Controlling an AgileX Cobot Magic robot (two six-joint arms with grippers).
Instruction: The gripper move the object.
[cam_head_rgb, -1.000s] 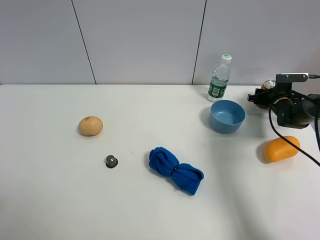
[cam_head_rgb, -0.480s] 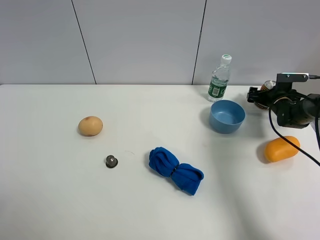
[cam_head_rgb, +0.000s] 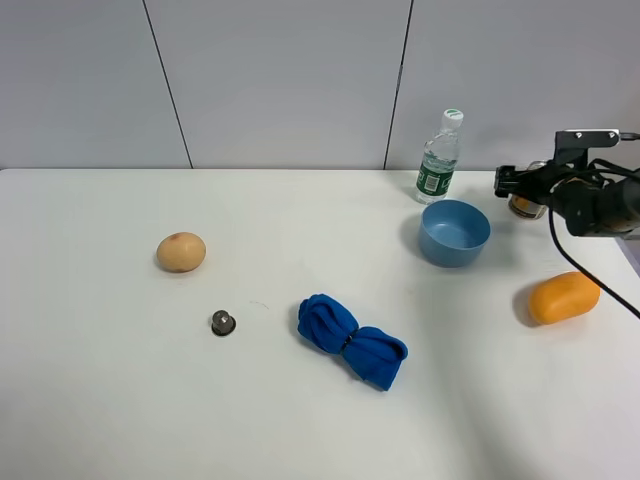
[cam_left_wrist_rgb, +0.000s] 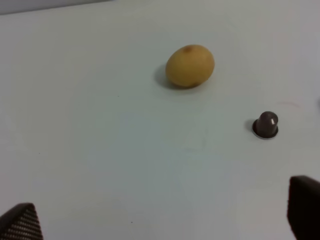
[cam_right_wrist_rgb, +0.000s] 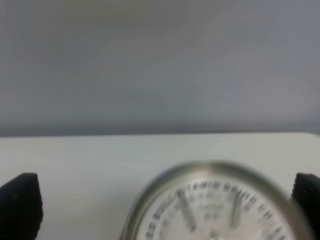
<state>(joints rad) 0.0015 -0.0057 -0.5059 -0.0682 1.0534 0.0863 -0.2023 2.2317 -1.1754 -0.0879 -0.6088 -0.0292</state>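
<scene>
The yellow-orange can stands at the table's far right, behind the blue bowl; its lower part shows under the black claw and a bit of its silver top above it. My right gripper is open, with its short fingers on either side of the can. In the right wrist view the can's silver top is blurred and close, between the two black fingertips, apart from the left one but with its rim meeting the right one. My left gripper is open and empty above bare table; its arm does not show in the high view.
A clear plastic bottle and a blue bowl stand left of the can. A smooth orange fruit lies nearer the front. A blue cloth, a small dark cap and a tan potato lie mid-left.
My right arm has lifted and swung slightly back and right; the can now shows below the fingers instead of behind them. Nothing else has moved.
</scene>
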